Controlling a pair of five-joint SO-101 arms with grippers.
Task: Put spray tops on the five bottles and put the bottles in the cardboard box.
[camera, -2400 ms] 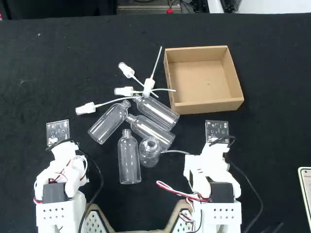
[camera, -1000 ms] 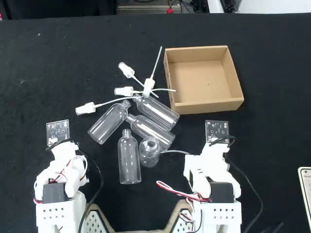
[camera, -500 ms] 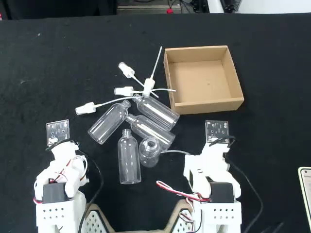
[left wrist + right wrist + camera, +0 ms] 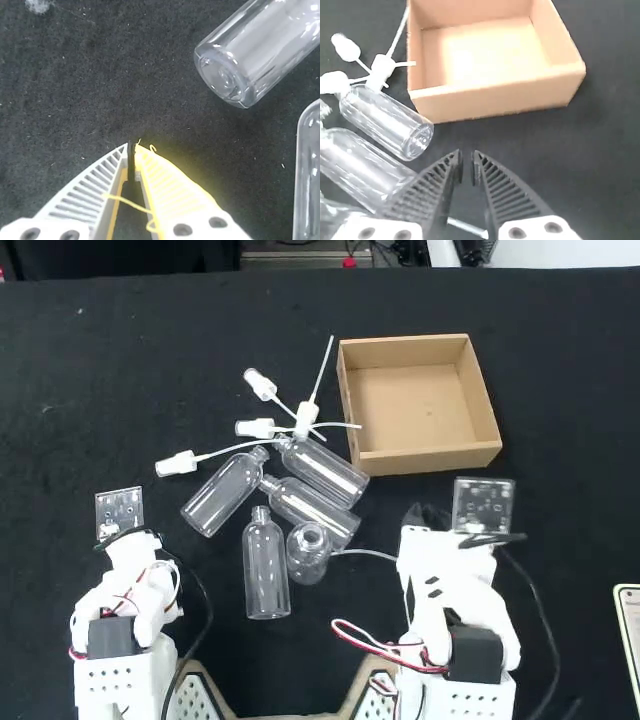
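Note:
Several clear bottles (image 4: 265, 562) lie in a cluster mid-table, and one (image 4: 307, 550) stands upright, all uncapped. White spray tops (image 4: 255, 427) with long tubes lie just behind them. The cardboard box (image 4: 420, 455) sits empty at the back right. My left gripper (image 4: 132, 149) is shut on nothing, low over the cloth, a short way from a bottle's base (image 4: 225, 80). My right gripper (image 4: 466, 166) hangs above the cloth, pointed at the box's front wall (image 4: 495, 95), a narrow gap between its fingers. A lying bottle (image 4: 390, 122) is beside it, apart from the fingers.
Black cloth covers the table (image 4: 100, 360). A white-edged object (image 4: 630, 640) pokes in at the right edge. A thin white tube (image 4: 365, 554) lies on the cloth between the upright bottle and the right arm (image 4: 450, 590).
The right arm has lifted and swung forward toward the box. The left arm, bottles and spray tops have not moved.

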